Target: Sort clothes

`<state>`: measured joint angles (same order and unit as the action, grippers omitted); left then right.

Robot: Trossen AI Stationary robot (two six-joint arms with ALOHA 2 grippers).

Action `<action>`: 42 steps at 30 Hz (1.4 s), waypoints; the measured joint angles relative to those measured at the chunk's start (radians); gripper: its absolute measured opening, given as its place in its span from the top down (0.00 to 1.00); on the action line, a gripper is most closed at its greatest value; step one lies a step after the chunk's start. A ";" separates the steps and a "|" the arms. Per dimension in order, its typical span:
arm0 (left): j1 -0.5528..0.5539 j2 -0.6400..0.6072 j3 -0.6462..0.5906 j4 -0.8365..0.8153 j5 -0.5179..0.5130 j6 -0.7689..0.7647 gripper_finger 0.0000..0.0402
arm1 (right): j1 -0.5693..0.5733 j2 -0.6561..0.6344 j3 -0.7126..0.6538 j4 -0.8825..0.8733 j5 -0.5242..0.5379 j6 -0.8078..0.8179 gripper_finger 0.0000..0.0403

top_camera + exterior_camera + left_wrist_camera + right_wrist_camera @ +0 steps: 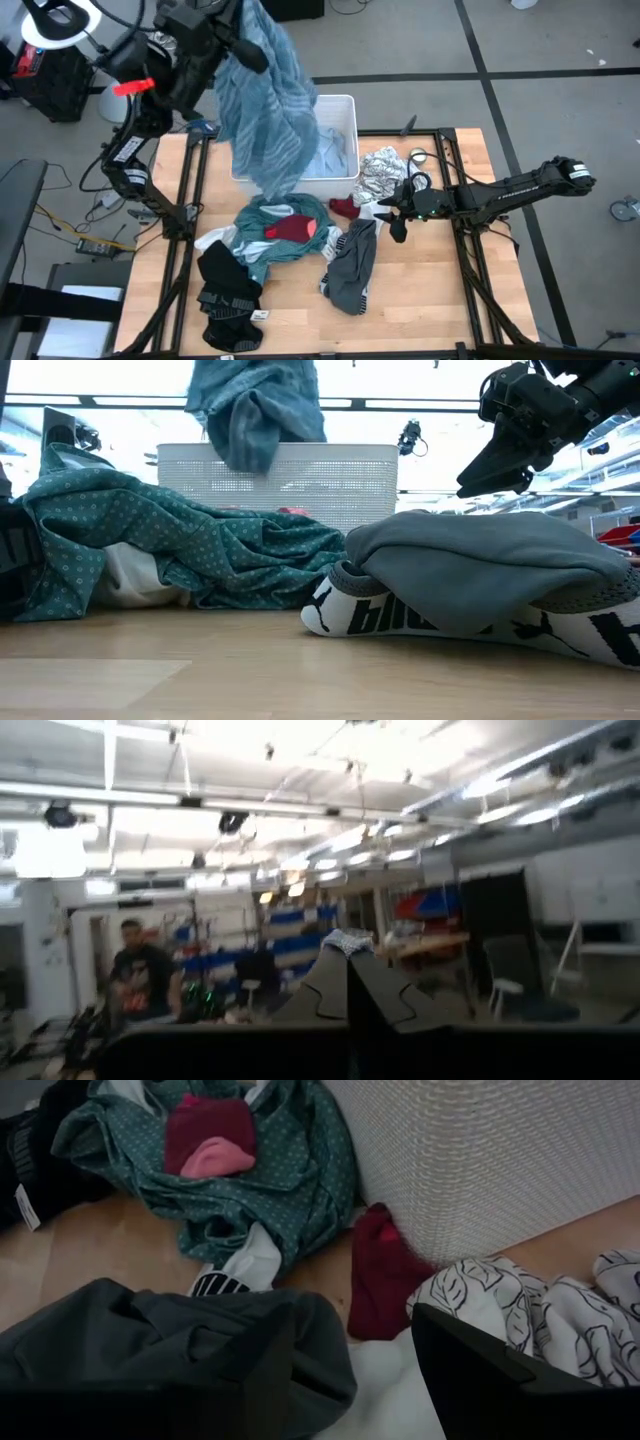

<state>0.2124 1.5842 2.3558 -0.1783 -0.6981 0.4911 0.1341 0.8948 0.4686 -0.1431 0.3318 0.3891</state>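
Wooden worktop [420, 300] carries a heap of soft garments; its far edge holds a white perforated plastic tub [340, 115]. Left gripper [222, 32], clamped on a blue-striped fabric garment [262, 100], hangs it above the tub; right gripper [392, 215], jaws half open and holding nothing, hovers over a grey cloth garment [352, 265] near the worktop's middle, a teal dotted garment [285, 215] beside it.

**Readable text: 1 partial print only**

White-black garment [420, 622] under the grey garment [490, 565], low view: big black block letters, approx "PUM…", rest cut off by folds. Cat-shaped logo beside it; no whole brand word legible. White tag [27, 1208] on black garment [30, 1155], right wrist view: too small to read.
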 joint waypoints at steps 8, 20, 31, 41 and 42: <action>0.055 0.024 0.000 -0.094 0.086 0.000 1.00 | 0.000 0.000 0.000 -0.001 0.004 -0.007 0.49; 0.116 0.025 -0.090 -0.449 0.033 -0.002 0.98 | 0.000 0.000 0.000 -0.001 0.006 -0.008 0.49; 0.118 0.028 -0.299 -0.537 -0.024 -0.134 0.96 | 0.000 0.000 0.000 -0.001 0.006 -0.008 0.49; 0.113 0.024 -0.351 -0.710 -0.011 -0.312 0.73 | 0.000 0.000 0.000 -0.001 0.009 -0.008 0.49; 0.113 0.022 -0.351 -0.753 -0.010 -0.344 0.71 | 0.000 0.000 0.000 -0.001 0.009 -0.008 0.49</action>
<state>0.3256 1.6057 2.0048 -0.9317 -0.7082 0.1467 0.1341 0.8948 0.4686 -0.1440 0.3405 0.3814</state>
